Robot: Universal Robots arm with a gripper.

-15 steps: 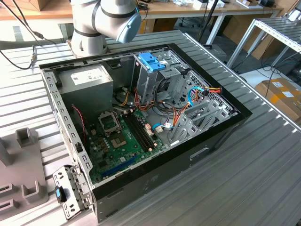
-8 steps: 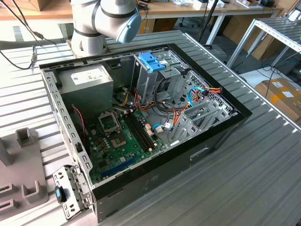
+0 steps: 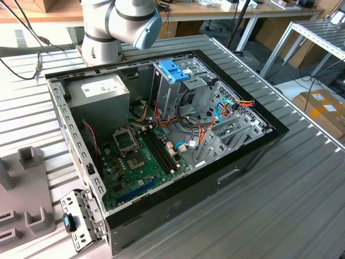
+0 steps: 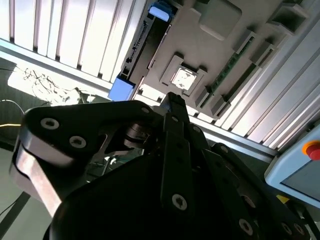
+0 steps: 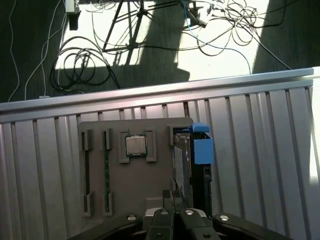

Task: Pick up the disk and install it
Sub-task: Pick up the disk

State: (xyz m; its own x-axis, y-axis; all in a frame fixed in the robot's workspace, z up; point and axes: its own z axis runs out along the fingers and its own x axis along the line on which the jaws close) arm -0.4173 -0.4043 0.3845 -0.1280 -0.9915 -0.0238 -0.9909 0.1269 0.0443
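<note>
Pincer (image 5: 171, 196) narrow, tips nearly together, nothing between them; the same showed in the second wrist view (image 4: 172, 97). It hung over the grey tray (image 5: 135, 180) that sat on the ribbed metal desk (image 5: 250, 150). The disk (image 5: 182, 160) stood on edge in a slot along one side of that tray, blue plastic rail pieces on it, not gripped and untouched. In the first wrist view the pincer tips were just beside the near end of the disk and apart from it, over the tray surface between the disk slot and the processor chip (image 5: 134, 145). Two memory sticks (image 5: 106, 170) lay in slots on the far side of the chip from the disk. In the second wrist view the disk (image 4: 145, 42) ran along the tray (image 4: 185, 40) edge beyond the pincer tips, with the chip (image 4: 182, 77) nearer to them. In the exterior view the open computer case (image 3: 215, 178) lay on the desk, the arm (image 3: 118, 21) base behind it and the tray (image 3: 27, 199) off to the exterior view's left.
</note>
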